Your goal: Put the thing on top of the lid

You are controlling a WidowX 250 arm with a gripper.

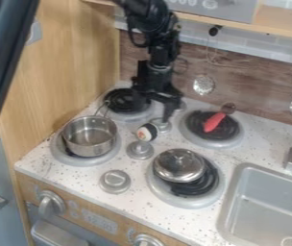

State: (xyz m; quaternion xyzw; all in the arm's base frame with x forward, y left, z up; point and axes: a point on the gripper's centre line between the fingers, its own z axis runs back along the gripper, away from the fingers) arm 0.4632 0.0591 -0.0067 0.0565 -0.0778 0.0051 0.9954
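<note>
Gripper (160, 110): hangs from the single black arm (150, 24), over the back part of the worktop (71, 180). Amount of opening: cannot tell. No held item can be made out; contact with the roll cannot be confirmed.
Sushi-like roll (147, 132): just beside the gripper tip in the view, offset toward the worktop's front edge. Pale face with an orange centre turned to the front, dark wrap behind. Long axis: uncertain (the body is short and stubby).
Knobs: the roll lies between the rear knob (161, 126) and the middle knob (140, 150).
Lid (179, 165): on the burner (203, 188) nearest the front edge and the sink (230, 194). From the roll, it lies mainly toward the sink edge, slightly frontward. A raised handle stands at its centre.
Pot (90, 137): upright on the front burner, by the worktop's wood-panel edge.
Red utensil (214, 122): on the rear burner toward the sink.
Step in hand: judged to be alignment for the grasp.
Next move: lower onto the roll, close, lift, carry sinkward.
Caution: the roll may tip off the domed lid; release beside the handle.
</note>
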